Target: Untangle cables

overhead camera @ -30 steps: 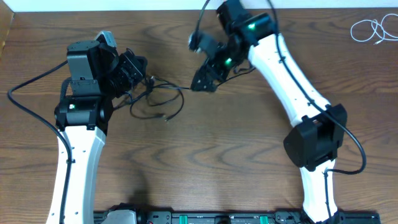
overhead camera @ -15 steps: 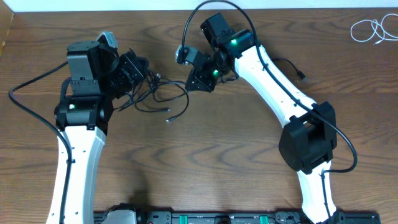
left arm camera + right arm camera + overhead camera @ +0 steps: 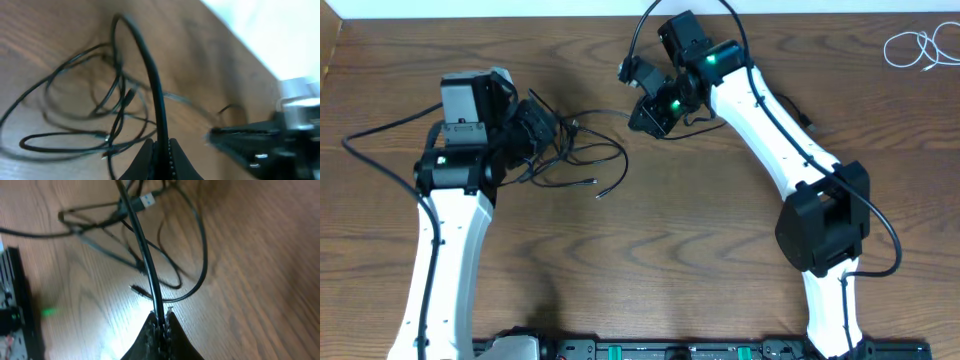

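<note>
A tangle of thin black cables [image 3: 570, 183] lies on the wooden table between the two arms. My left gripper [image 3: 538, 130] sits at the tangle's left side and is shut on one black cable [image 3: 150, 75] that arches up from the loops [image 3: 75, 135]. My right gripper [image 3: 646, 116] is at the tangle's upper right, shut on another black strand [image 3: 145, 255] that runs to a silver-tipped plug [image 3: 148, 200]. In the wrist views the left gripper [image 3: 160, 144] and the right gripper [image 3: 161, 314] both pinch their strand at the fingertips. A white cable [image 3: 920, 46] lies coiled at the far right corner.
The table's far edge [image 3: 550, 17] runs well beyond both grippers. Thick black arm wires [image 3: 380, 130] hang beside the left arm and loop over the right arm [image 3: 650, 25]. A loose black plug end [image 3: 602, 194] points toward the table's middle.
My right gripper has shut on a black strand. The left gripper moved slightly lower, still holding its cable. The loops have spread wider.
</note>
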### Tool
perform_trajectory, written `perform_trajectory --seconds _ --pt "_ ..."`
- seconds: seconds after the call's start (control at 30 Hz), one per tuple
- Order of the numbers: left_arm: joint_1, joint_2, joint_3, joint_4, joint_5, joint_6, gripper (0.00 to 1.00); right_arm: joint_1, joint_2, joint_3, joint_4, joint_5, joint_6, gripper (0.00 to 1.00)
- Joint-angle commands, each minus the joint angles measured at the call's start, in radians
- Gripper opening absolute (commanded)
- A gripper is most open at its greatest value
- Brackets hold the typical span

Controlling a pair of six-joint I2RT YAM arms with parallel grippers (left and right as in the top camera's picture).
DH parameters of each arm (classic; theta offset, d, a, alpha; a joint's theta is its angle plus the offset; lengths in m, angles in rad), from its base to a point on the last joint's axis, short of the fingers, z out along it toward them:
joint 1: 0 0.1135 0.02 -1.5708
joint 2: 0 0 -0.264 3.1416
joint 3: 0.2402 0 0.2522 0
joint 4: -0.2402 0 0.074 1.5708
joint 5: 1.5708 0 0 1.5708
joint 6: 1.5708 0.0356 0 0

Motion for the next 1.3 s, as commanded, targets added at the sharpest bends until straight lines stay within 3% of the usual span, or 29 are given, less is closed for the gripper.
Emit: perform_trajectory --seconds 0.0,0.3,0.77,1.1,1.27 --pt "0.005 0.035 0.026 -0.031 -0.016 0.087 0.07 -0.04 -0.09 0.015 0.02 0.014 0.119 0.01" --pt "0.005 0.144 0.026 -0.117 -0.057 0.214 0.07 -0.183 -0.182 0.015 0.067 0.039 0.286 0.01" --pt "0.006 0.24 0.026 -0.176 -0.386 0.221 0.08 -0.476 -0.272 0.015 0.021 0.039 0.348 0.01" --pt "0.056 0.24 0.026 -0.179 -0.396 0.221 0.08 -0.613 -0.306 0.015 0.017 0.044 0.37 0.01" --pt "0.063 0.24 0.026 -0.187 -0.396 0.221 0.08 -0.643 -0.322 0.015 0.03 0.164 0.401 0.01"
